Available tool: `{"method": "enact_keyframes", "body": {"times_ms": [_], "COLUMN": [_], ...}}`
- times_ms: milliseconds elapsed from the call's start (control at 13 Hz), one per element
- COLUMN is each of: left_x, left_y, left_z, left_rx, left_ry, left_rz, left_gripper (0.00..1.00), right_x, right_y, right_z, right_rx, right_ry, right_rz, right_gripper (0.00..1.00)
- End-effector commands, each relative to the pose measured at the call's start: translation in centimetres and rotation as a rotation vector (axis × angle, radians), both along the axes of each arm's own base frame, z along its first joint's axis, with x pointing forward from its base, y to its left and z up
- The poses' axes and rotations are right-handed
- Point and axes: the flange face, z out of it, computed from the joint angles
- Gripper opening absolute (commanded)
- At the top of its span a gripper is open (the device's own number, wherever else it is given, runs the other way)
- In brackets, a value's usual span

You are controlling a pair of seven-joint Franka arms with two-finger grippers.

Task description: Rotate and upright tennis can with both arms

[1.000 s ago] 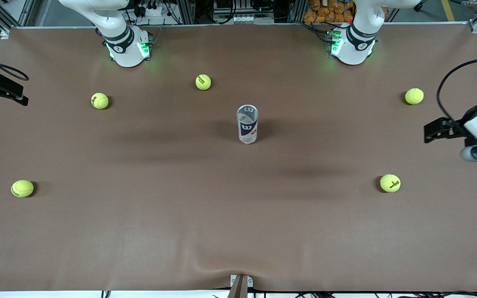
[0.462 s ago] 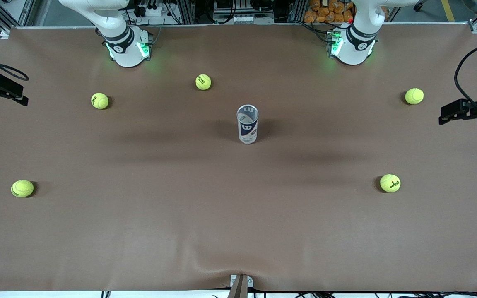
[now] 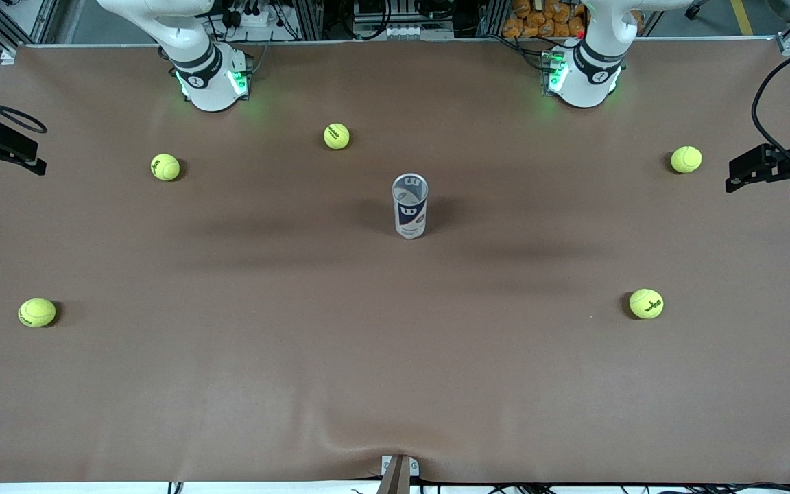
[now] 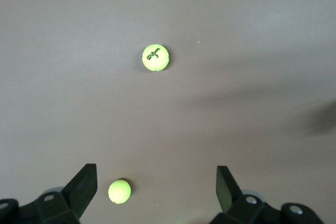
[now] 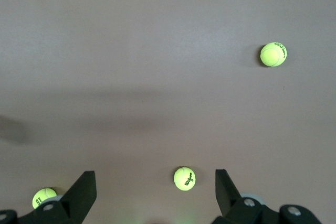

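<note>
The tennis can (image 3: 409, 206) stands upright in the middle of the table, its open top showing and the white "W" on its navy label facing the front camera. It is in neither wrist view. My left gripper (image 3: 734, 175) hangs high over the left arm's end of the table, far from the can; in the left wrist view (image 4: 156, 184) it is open and empty. My right gripper (image 3: 37, 156) waits over the right arm's end of the table; in the right wrist view (image 5: 155, 184) it is open and empty.
Several yellow-green tennis balls lie around the can on the brown mat (image 3: 395, 357): one (image 3: 337, 136) farther from the camera than the can, one (image 3: 165, 167) and one (image 3: 37, 312) toward the right arm's end, one (image 3: 686, 159) and one (image 3: 646, 303) toward the left arm's end.
My left gripper has drawn back from over the table toward the left arm's end edge, then nearly stopped. The can, the balls and the right arm have not moved.
</note>
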Motion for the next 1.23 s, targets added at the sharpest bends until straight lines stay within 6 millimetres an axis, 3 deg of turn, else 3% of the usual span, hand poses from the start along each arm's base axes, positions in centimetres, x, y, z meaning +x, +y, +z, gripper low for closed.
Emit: {"method": "enact_keyframes", "body": {"times_ms": [0, 231, 615, 769, 1154], "left_x": [-3.0, -4.1, -3.3, -3.3, -3.4], "left_y": [0.2, 0.2, 0.2, 0.0, 0.4], "left_z": [1.0, 1.7, 1.6, 1.7, 1.8], "left_rx": [0.019, 0.017, 0.018, 0.02, 0.006], "left_ry": [-0.035, -0.046, -0.066, -0.071, -0.071], "left_rz": [-0.012, -0.011, -0.001, 0.091, 0.03], "left_gripper": [1.0, 1.0, 1.0, 1.0, 1.0], "right_x": [0.0, 0.0, -0.1, -0.1, -0.3], "right_y": [0.1, 0.0, -0.1, 0.2, -0.2], "right_z": [0.4, 0.4, 0.6, 0.3, 0.4], "right_rx": [-0.004, -0.01, -0.007, -0.005, -0.007], "right_ry": [0.0, 0.0, 0.002, 0.014, 0.025], "right_rz": [-0.003, -0.005, -0.008, -0.003, -0.011], "right_gripper": [1.0, 1.0, 1.0, 1.0, 1.0]}}
